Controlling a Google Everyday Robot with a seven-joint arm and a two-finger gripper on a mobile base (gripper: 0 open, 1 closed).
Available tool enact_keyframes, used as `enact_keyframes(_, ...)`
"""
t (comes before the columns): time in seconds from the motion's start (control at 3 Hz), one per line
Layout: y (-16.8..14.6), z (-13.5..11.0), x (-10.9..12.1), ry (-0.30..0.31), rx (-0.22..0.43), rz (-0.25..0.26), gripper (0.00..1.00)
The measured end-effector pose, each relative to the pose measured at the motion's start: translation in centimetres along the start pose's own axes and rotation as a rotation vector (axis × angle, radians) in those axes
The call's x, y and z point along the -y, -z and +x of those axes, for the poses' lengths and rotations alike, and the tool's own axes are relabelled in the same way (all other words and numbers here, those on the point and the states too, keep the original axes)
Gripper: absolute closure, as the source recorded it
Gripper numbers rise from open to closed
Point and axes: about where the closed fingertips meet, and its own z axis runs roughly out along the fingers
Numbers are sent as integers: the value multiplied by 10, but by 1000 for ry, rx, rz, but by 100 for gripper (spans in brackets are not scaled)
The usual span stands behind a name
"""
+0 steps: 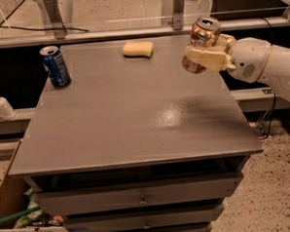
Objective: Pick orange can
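Well off the surface, over the far right edge of the grey flat-topped table (135, 123), the robot's cream two-finger gripper (205, 57) pinches the tilted orange-copper aluminium drink can (202, 37), jaws clamped around its lower body. A blue drink can (55, 66) and a yellow sponge (137, 49) rest on the tabletop, well apart.

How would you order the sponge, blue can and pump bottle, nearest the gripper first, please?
The gripper, right of the table, holds the orange can.
1. Sponge, back centre.
2. Blue can, back left.
3. Pump bottle, far left.
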Motion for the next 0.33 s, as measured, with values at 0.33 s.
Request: enact_keyframes(0.33, 0, 0, 0, 0, 0, 0, 100)
